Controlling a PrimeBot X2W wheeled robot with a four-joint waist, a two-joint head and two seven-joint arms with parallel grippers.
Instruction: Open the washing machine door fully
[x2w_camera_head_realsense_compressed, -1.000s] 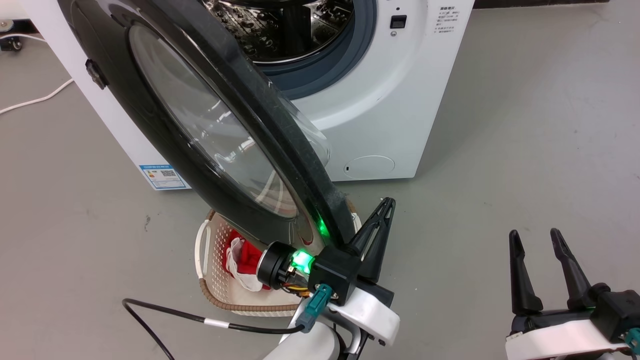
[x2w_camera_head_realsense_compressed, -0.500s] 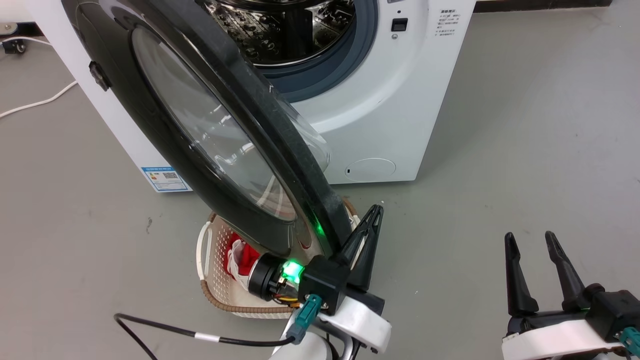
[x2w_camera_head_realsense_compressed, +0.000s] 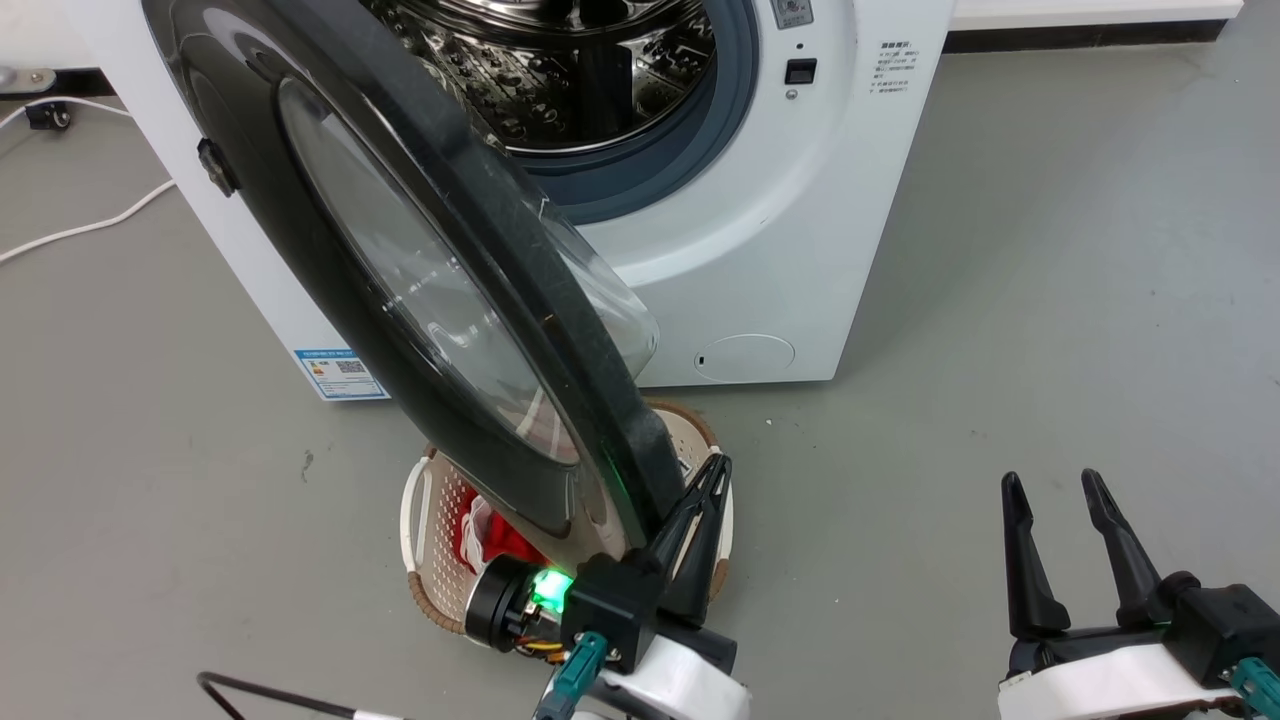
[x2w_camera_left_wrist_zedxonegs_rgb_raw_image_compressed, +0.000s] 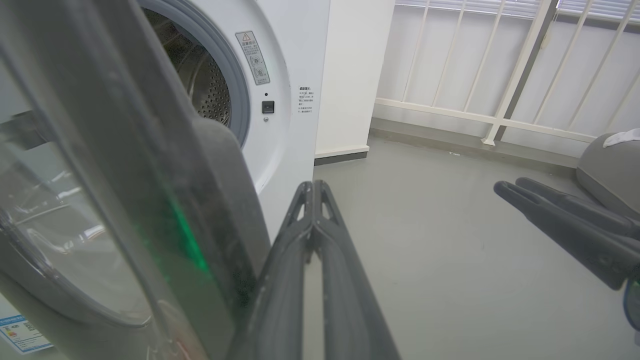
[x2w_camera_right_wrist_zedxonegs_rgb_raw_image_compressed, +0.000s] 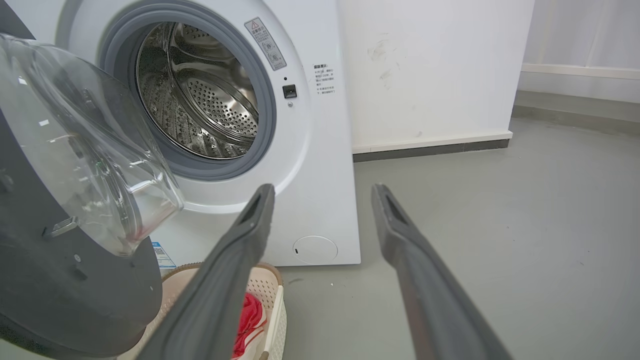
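My left claw (x2w_camera_head_realsense_compressed: 716, 472) is shut tight, its two fingers pressed flat together with nothing between them. I am using it as a blunt pusher, not a clamp. It sits at about 6 o'clock in my head view. Its outer side lies along the free edge of the washing machine door (x2w_camera_head_realsense_compressed: 300, 250), on the face that looks toward the machine. Whether it presses the rim or only stands just beside it, I cannot tell.

From the claw the door climbs away toward 11 o'clock, standing roughly edge-on to the white washing machine (x2w_camera_head_realsense_compressed: 800, 200). Its clear bowl bulges toward 1 o'clock, where the steel drum (x2w_camera_head_realsense_compressed: 560, 70) gapes open. Below the door's low edge, at the claw's 9 o'clock, a basket (x2w_camera_head_realsense_compressed: 420, 500) with a red cloth (x2w_camera_head_realsense_compressed: 495, 535) sits on the floor.

My right claw (x2w_camera_head_realsense_compressed: 1050, 478) waits at 4 o'clock, well apart, with fingers spread and empty.

I judge the swing about half done: the door is clear of the opening but not folded back. The next move calls for sweeping my left arm on toward 9 o'clock, following the hinge's arc so the fingers do not slip off the rim, and passing above the basket.
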